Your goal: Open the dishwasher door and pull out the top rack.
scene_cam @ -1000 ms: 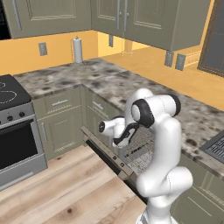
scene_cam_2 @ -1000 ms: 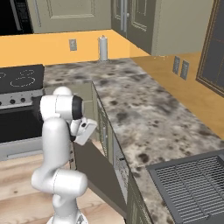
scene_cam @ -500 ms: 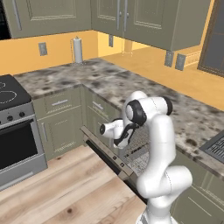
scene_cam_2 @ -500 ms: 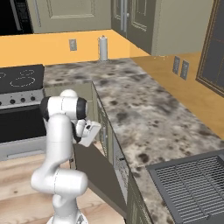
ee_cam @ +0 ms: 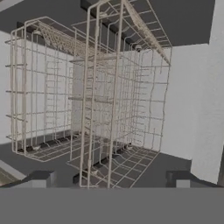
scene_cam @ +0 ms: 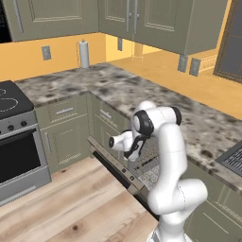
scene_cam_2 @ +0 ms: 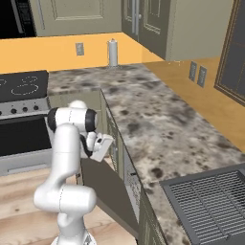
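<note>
1. Countertop (scene_cam: 156,101) of mottled stone ran above and behind the gripper, with the olive cabinets (scene_cam: 66,125) beyond it to the side.
2. The dishwasher door (scene_cam: 113,165) lay folded down flat just below the gripper, its buttoned edge strip toward the wood floor; that part of the task looked done.
3. The top rack (ee_cam: 109,87) sat straight ahead of the gripper inside the tub, its light wire grid close in the hand view, with a second wire basket beside it; it did not look pulled out yet.
4. The gripper (ee_cam: 111,181) stood wide open with nothing held, both fingertips (ee_cam: 41,177) short of the wires.
5. Step in hand, as I judged it: lining up on the rack's front edge. The next move called for easing forward until a front wire sat between the jaws, closing, then drawing straight back along the runners.
6. Against a second earlier, the hand had swung lower and nearer the open tub, while the opening was unchanged.
</note>
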{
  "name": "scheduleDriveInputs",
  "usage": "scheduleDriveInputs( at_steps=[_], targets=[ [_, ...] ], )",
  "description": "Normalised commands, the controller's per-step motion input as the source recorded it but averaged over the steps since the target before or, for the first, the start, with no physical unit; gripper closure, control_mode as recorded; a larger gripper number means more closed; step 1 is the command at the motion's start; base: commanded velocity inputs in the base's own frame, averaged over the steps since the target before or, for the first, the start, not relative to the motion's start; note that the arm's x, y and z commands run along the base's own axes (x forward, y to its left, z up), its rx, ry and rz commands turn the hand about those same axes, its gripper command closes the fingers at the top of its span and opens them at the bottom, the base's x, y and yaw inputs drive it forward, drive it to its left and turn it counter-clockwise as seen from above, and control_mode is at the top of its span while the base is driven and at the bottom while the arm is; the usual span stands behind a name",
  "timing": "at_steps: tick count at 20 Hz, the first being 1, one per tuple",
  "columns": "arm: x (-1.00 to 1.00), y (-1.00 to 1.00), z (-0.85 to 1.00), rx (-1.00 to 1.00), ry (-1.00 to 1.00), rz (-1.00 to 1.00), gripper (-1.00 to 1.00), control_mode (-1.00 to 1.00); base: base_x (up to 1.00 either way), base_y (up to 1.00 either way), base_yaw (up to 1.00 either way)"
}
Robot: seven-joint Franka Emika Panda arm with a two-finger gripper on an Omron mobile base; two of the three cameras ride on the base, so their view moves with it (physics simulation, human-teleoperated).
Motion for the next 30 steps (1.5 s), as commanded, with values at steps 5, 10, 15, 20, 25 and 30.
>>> scheduleDriveInputs(
  at_steps=[5, 10, 15, 20, 25, 30],
  targets=[
    [0.27, -0.19, -0.25, -0.04, 0.00, 0.00, -1.00, -1.00, 0.00, 0.00, 0.00],
    [0.23, -0.17, -0.12, -0.05, -0.01, 0.00, -1.00, -1.00, 0.00, 0.00, 0.00],
    [0.13, -0.13, -0.22, -0.05, 0.00, 0.00, -1.00, -1.00, 0.00, 0.00, 0.00],
    [0.14, -0.12, -0.29, -0.05, 0.00, 0.00, -1.00, -1.00, 0.00, 0.00, 0.00],
    [0.09, -0.09, -0.15, -0.06, -0.03, 0.00, -1.00, -1.00, 0.00, 0.00, 0.00],
    [0.01, -0.10, 0.00, -0.05, -0.10, 0.00, -1.00, -1.00, 0.00, 0.00, 0.00]
  ],
)
